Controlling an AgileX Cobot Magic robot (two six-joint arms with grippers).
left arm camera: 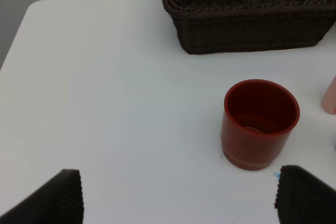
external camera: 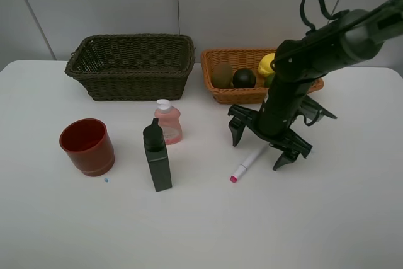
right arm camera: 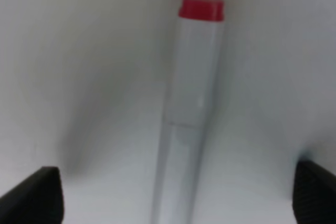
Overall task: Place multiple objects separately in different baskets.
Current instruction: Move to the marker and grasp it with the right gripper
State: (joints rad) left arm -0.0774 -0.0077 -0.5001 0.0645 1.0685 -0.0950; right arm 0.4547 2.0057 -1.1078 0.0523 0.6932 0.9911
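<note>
One marker [external camera: 249, 163] [right arm camera: 191, 103] lies flat on the table [external camera: 315, 218], centred between the jaws of the right hand [external camera: 257, 152] [right arm camera: 173, 195]. Jaws are spread wide and grip nothing. The marker's pink-red cap end pokes out ahead of the fingertips.

Behind that hand, partly behind its arm, is the orange basket [external camera: 252, 96]. It holds kiwi [external camera: 221, 75], dark fruit [external camera: 244, 78], lemon [external camera: 267, 64] and lime [external camera: 269, 80], which is mostly hidden.

On that hand's left side, clear of it, are the pink bottle [external camera: 169, 124] and green bottle [external camera: 157, 155], upright and close together.

The left hand [left arm camera: 181, 198] is also wide open and empty, over bare table. The cup [left arm camera: 260, 124] [external camera: 87, 146] stands upright just ahead of it, not touching. The dark basket [left arm camera: 247, 24] [external camera: 132, 67] sits farther ahead, past the cup.
</note>
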